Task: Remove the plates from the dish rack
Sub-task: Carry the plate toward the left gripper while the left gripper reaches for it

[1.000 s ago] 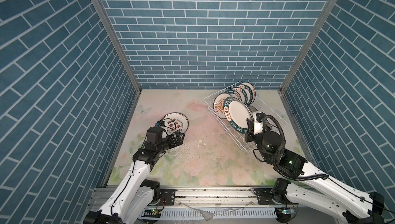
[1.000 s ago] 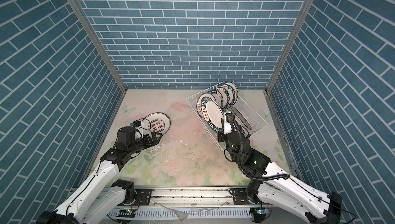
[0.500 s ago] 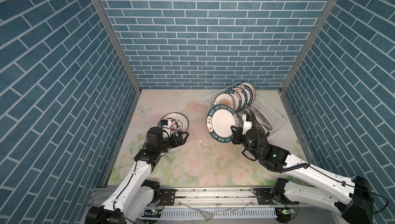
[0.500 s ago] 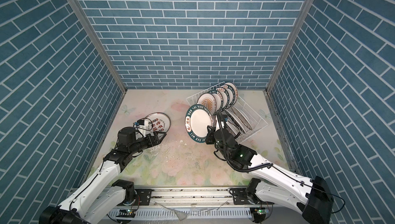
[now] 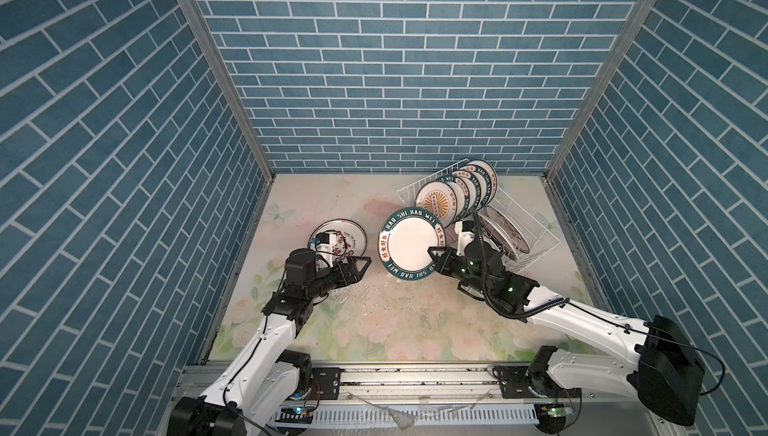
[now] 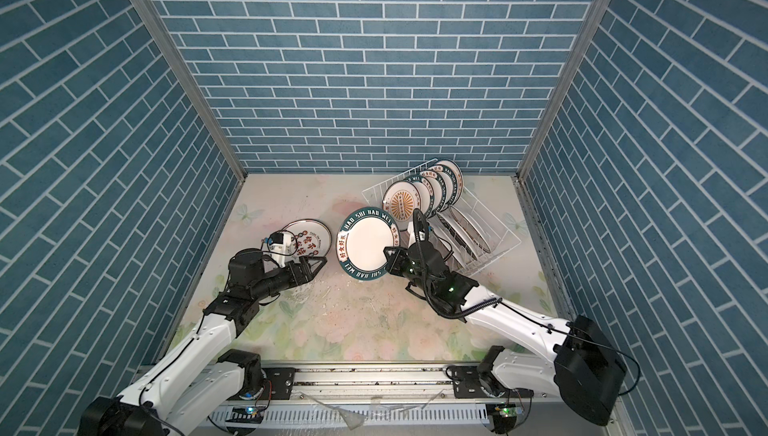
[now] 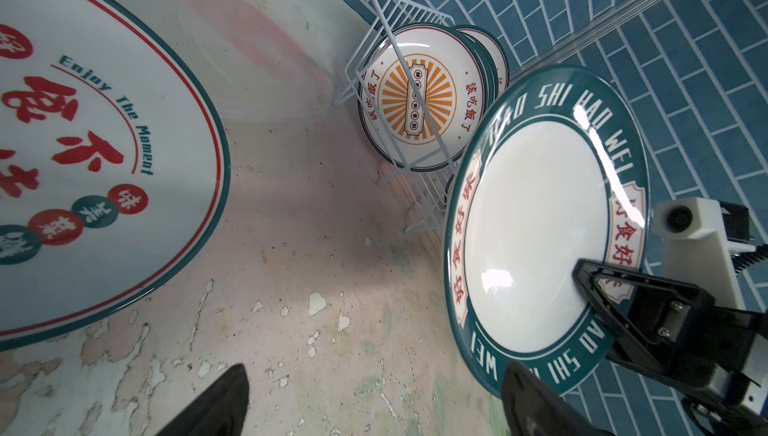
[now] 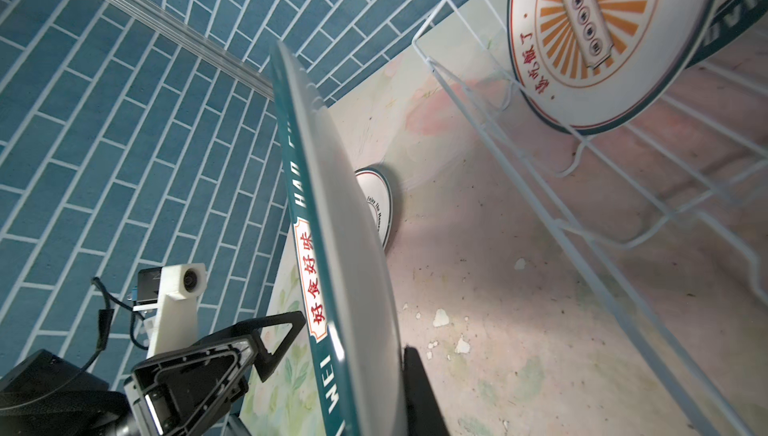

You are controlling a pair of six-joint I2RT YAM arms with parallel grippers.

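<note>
The dish rack (image 5: pixel 540 238) is sitting far right on the floral table (image 5: pixel 374 330), holding upright plates (image 5: pixel 436 205). A green-rimmed plate (image 5: pixel 409 242) is hanging tilted just left of it, with the right gripper (image 5: pixel 434 256) clamping its near-right rim. The left gripper (image 5: pixel 360 265) is waiting wide open and empty, near a flat plate (image 5: pixel 347 238). This is probably a handover, so the left should be gripping the free rim before the right releases.

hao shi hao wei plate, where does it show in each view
Top view: plate at centre, left of the rack.
Top view: plate at centre again.
Left wrist: plate face on, beside the rack.
Right wrist: plate edge on, close up.
Shared landmark: sunburst plate in the rack.
</note>
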